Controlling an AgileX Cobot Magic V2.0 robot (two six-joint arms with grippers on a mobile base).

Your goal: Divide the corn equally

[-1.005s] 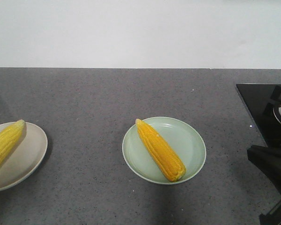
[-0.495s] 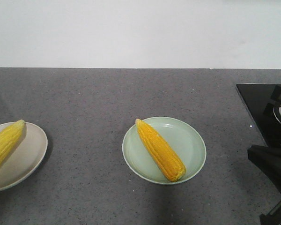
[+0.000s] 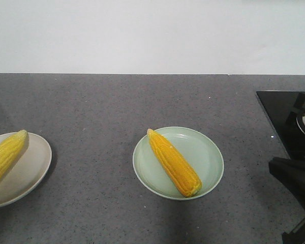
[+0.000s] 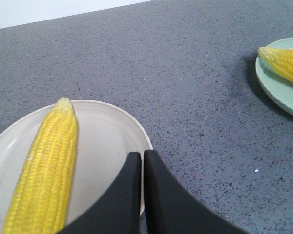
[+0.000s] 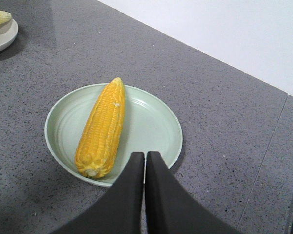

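A grey speckled worktop (image 3: 101, 101) carries everything, with a black hob (image 3: 290, 119) at its right edge, beyond the right claw; ahead of the right claw (image 5: 145, 158), just past its tips, sits a pale green plate (image 5: 151, 124) holding one corn cob (image 5: 101, 127), which lies on the left half of the plate with its blunt end nearest the claw and its tapered tip pointing away; ahead and left of the left claw (image 4: 142, 158) sits a cream plate (image 4: 105, 134), its near rim under the claw tips, holding a second corn cob (image 4: 46, 168) that lies along the plate's left side, tip pointing away from the claw; the green plate lies well apart to this claw's right; the left claw's two black fingers are pressed together with nothing between them, above the cream plate's edge; the right claw's fingers are likewise pressed together and empty, above the bare worktop short of the green plate's near rim
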